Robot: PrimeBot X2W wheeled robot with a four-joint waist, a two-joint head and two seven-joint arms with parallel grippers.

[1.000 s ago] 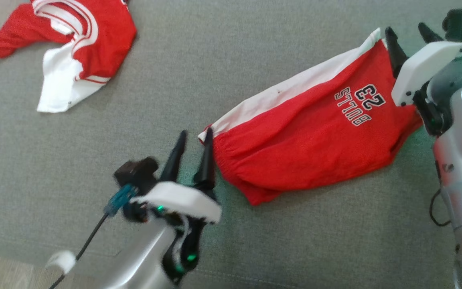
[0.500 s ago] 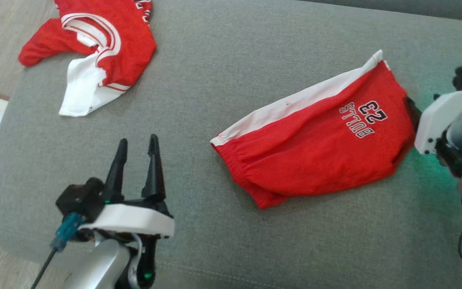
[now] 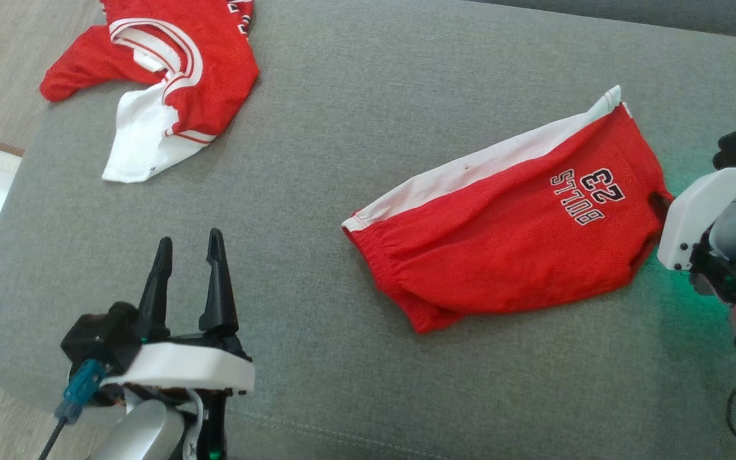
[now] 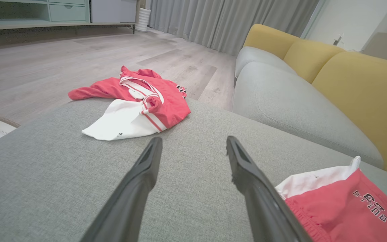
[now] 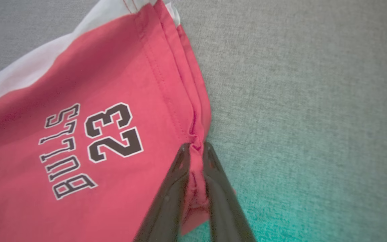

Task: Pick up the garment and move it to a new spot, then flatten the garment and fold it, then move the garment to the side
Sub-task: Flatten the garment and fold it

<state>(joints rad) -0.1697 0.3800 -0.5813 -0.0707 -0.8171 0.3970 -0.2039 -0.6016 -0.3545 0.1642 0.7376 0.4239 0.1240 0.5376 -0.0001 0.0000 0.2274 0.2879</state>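
The shorts (image 3: 508, 236) lie flat on the grey cushion (image 3: 355, 115), right of centre in the head view. Their long axis slants from the waistband (image 3: 374, 249) at the lower left up to the leg hem (image 5: 193, 111) at the far right. That hem end is the one that counts: the right hand (image 5: 195, 148) sits at it, clenched on a pinch of red cloth at the hem edge, with the fabric bunched between its two fingers (the "BULLS 23" print lies just left of the grip in the wrist view). The right arm is therefore the one placed to lift or drag, and any pull would probably run along the long axis, with the waistband trailing. The left hand (image 3: 189, 241) hangs released and empty over bare cushion, well apart from the waistband on its right, with the jersey (image 3: 170, 70) crumpled farther off beyond its fingers. A second ago the left hand's fingers touched the waistband corner; now it has drawn clear. The right hand, then spread open at the hem corner, has closed on the cloth. The head camera has shifted too, but the shorts lie on much the same slant.
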